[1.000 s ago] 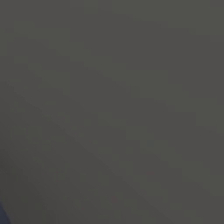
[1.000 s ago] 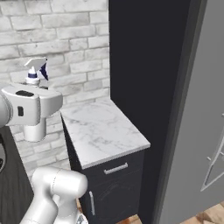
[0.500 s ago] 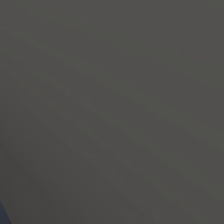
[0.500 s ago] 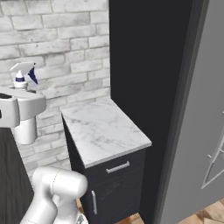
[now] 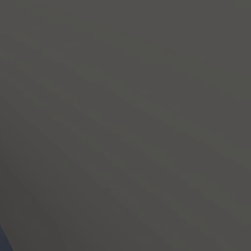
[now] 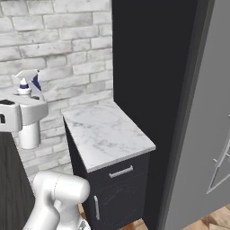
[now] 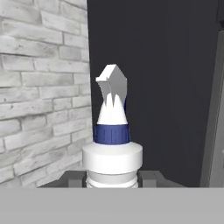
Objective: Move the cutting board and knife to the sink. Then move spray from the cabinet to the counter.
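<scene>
**Spray bottle is travelling in the claw, not yet set down**

The claw (image 7: 113, 181) is pinching the spray (image 7: 112, 144) at the body, just below the wide white shoulder, with one finger on each side. The bottle is standing upright above the claw: white body, dark blue collar, narrow white neck and a small white trigger nozzle on top. In the right base view, the spray (image 6: 28, 85) is hanging in the air with the hand, in front of the brick wall (image 6: 58, 54). The marble table (image 6: 108, 134) is lying lower and to the side of the claw, well apart from the bottle. I judge the last step is remaining: lowering the spray on the table and releasing it. About the board, knife and sink I cannot tell here.
</scene>
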Controlling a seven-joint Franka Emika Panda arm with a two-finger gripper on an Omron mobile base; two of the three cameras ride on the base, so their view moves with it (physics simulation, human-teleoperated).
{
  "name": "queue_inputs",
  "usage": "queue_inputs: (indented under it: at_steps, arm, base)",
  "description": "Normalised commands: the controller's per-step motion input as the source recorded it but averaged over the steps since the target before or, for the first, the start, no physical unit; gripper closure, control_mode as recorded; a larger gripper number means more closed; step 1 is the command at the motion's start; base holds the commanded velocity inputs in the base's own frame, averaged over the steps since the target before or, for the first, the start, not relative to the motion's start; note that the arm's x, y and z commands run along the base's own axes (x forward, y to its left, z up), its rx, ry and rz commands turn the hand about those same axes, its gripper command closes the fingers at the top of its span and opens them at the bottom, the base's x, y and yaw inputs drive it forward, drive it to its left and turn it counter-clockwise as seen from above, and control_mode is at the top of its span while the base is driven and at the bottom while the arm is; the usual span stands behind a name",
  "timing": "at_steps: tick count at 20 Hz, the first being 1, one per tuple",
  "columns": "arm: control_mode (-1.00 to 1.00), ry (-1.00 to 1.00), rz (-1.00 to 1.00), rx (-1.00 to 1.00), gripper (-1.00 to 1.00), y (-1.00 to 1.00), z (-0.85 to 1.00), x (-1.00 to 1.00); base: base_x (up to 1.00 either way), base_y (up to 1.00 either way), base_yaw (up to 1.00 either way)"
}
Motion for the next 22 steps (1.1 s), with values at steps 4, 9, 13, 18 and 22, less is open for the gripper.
queue_inputs:
  at_steps: [4, 9, 13, 18, 22]
  arm:
    - [-1.0, 0.0, 0.0, 0.0, 1.0, 0.0, -0.39, 0.35]
    - [-1.0, 0.0, 0.0, 0.0, 1.0, 0.0, -0.3, 0.41]
    - [-1.0, 0.0, 0.0, 0.0, 1.0, 0.0, -0.33, 0.39]
    - [-1.0, -0.01, 0.0, 0.0, 1.0, 0.0, -0.34, 0.37]
    - [-1.0, 0.0, 0.0, 0.0, 1.0, 0.0, -0.35, 0.44]
  base:
    - [0.0, 0.0, 0.0]
    - [0.0, 0.0, 0.0]
    - [0.0, 0.0, 0.0]
    - [0.0, 0.0, 0.0]
    - [0.0, 0.0, 0.0]
